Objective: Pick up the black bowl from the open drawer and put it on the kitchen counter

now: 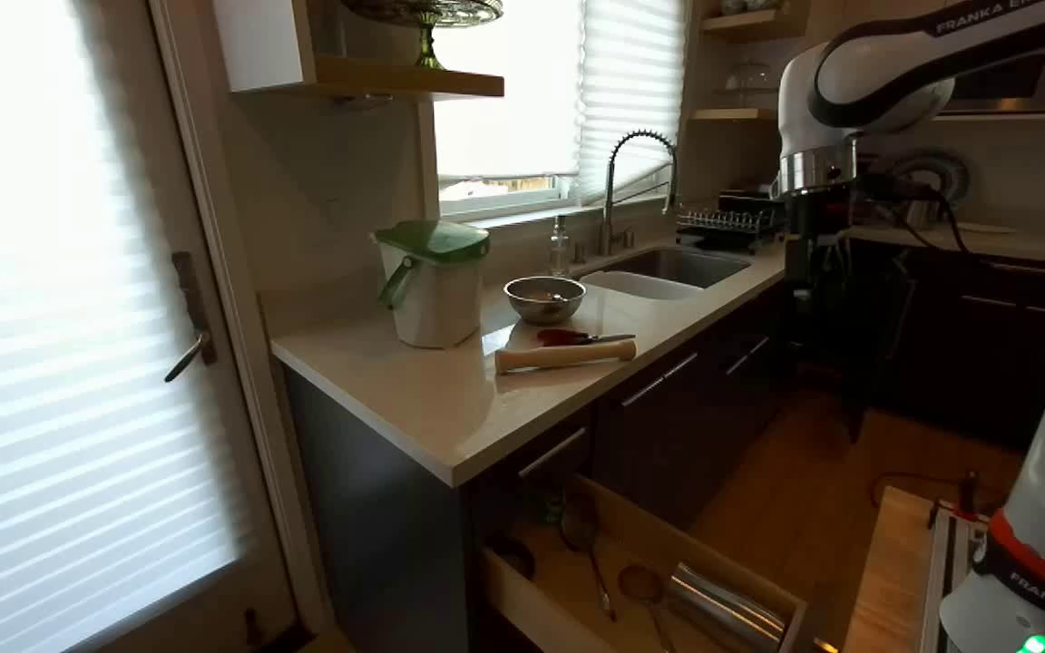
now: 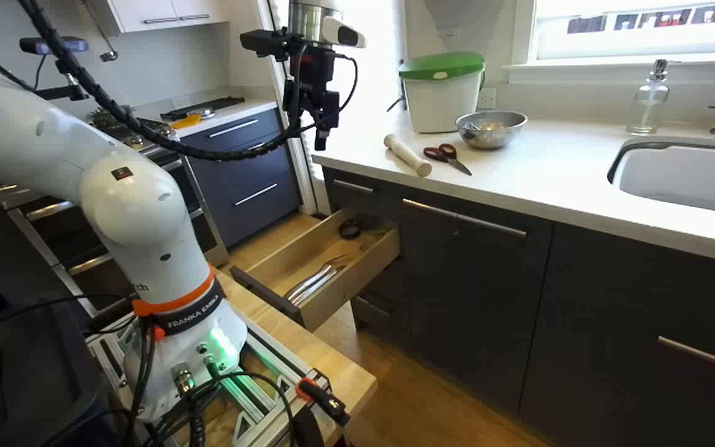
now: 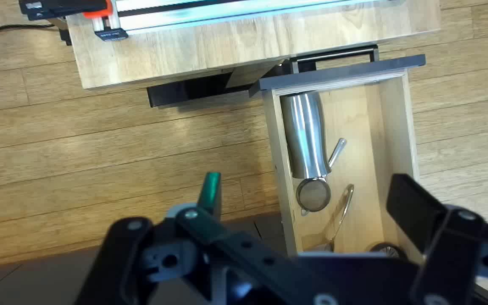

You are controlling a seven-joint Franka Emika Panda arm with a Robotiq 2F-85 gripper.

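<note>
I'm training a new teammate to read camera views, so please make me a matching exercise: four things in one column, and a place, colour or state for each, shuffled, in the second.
Column one
1. scissors
2. lid
3. silver metal cylinder
4. robot's fingers

Column two
A. lying in the open drawer
B. apart, gripping nothing
C. red-handled, on the kitchen counter
D. green, on top of a white container

Right pairs: 1-C, 2-D, 3-A, 4-B
</note>
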